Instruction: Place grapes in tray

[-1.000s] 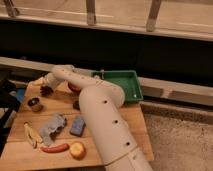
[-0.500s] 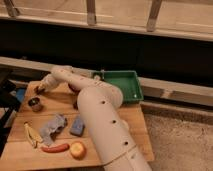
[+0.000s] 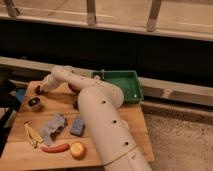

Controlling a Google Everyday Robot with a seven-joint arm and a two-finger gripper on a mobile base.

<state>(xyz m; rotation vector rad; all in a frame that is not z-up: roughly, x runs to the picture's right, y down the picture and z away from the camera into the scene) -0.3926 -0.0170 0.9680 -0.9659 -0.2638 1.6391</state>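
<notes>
Hand at tabletop left rear; grip: cannot tell. One tray, one sponge, one banana.

Single view. The camera sits high on the near side of the table, looking down and forward across it toward the dark wall and railing behind. The arm rises from the bottom edge, big and close to the lens, blocking mid-table. Nearly the whole tabletop fits, at mid distance, with floor showing at right. The tray lies at the table's far right, and the hand is small at far left, near the back corner.
</notes>
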